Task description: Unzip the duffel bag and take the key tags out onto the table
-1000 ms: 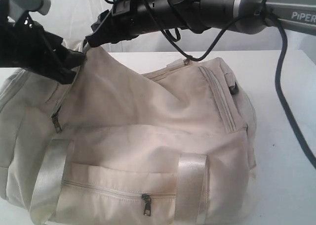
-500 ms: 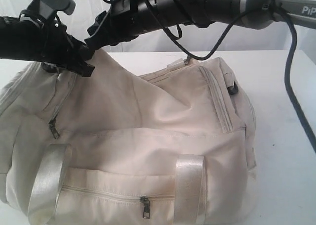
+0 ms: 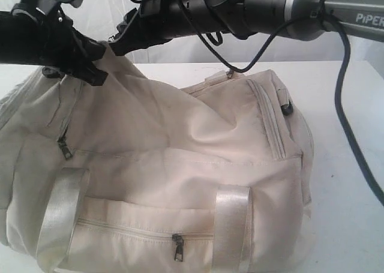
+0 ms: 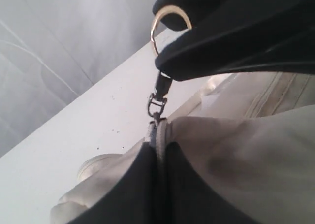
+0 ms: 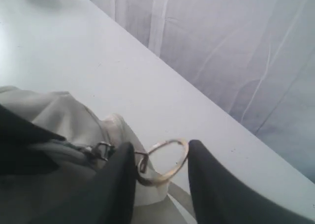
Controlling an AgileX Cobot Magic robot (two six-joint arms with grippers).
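Observation:
The cream duffel bag (image 3: 180,165) fills most of the table (image 3: 348,165). At its top left corner my left gripper (image 3: 95,69) is shut on the bag's fabric, its dark fingers (image 4: 128,184) pinching the closed zip seam. My right gripper (image 3: 115,45) reaches across from the right and is closing on the metal ring (image 5: 167,142) of the main zip pull (image 4: 156,103). That ring (image 4: 153,29) sits between the right fingers just above the pinched seam. The key tags are hidden.
A side pocket zip pull (image 3: 63,147) and a front pocket zip pull (image 3: 177,247) hang shut. A black plastic loop (image 3: 287,109) sits at the bag's right end. The right arm's cable (image 3: 354,135) trails over the table. A white curtain (image 5: 236,51) stands behind.
My left gripper has shifted slightly sideways at the bag's left top corner. The right gripper has stayed near the same spot by the ring.

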